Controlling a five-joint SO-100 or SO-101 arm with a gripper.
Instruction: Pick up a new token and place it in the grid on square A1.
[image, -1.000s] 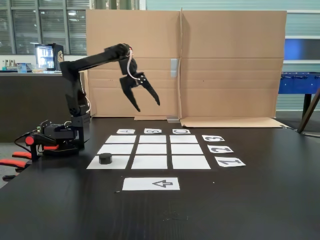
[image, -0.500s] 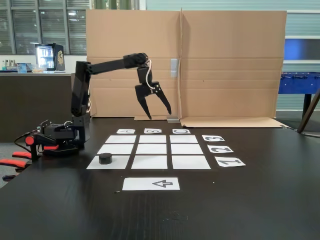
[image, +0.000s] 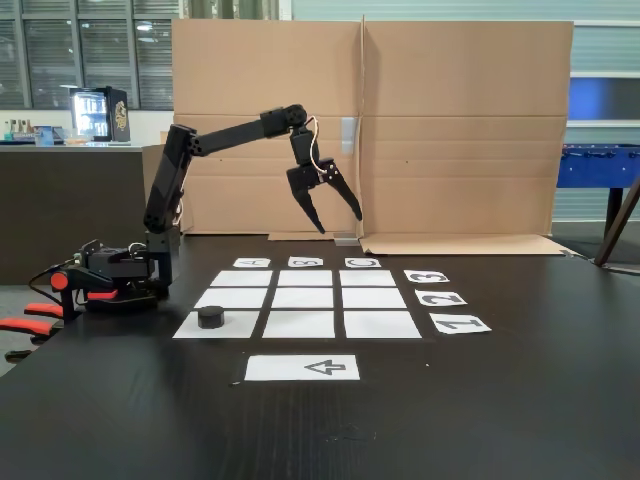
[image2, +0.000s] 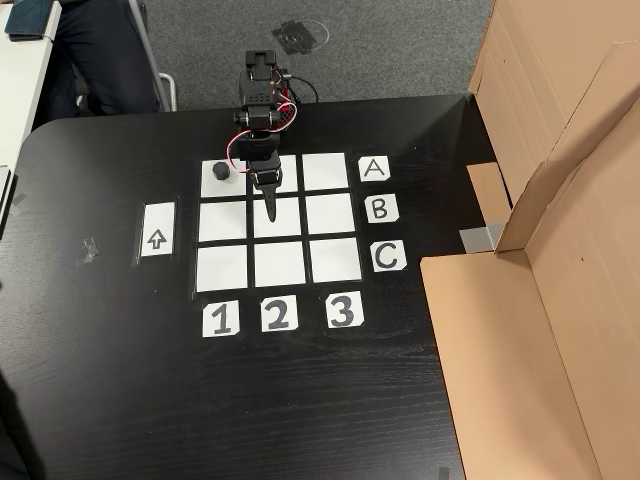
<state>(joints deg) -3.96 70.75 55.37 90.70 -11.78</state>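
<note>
The black token rests on square A1, the corner cell of the paper grid in line with the "A" card and the "1" card. My gripper hangs open and empty, high above the table. In the fixed view it is before the cardboard wall, up and right of the token. From above in the other view it hovers over the grid's middle column, near cell B2.
A cardboard wall stands behind the grid. The arrow-printed strip lies on the dark table on the grid's column-1 side. The arm's base with orange clamps sits at the table's left edge.
The arm has stretched out, carrying the open gripper rightward and slightly lower in the fixed view. The token has not moved.
</note>
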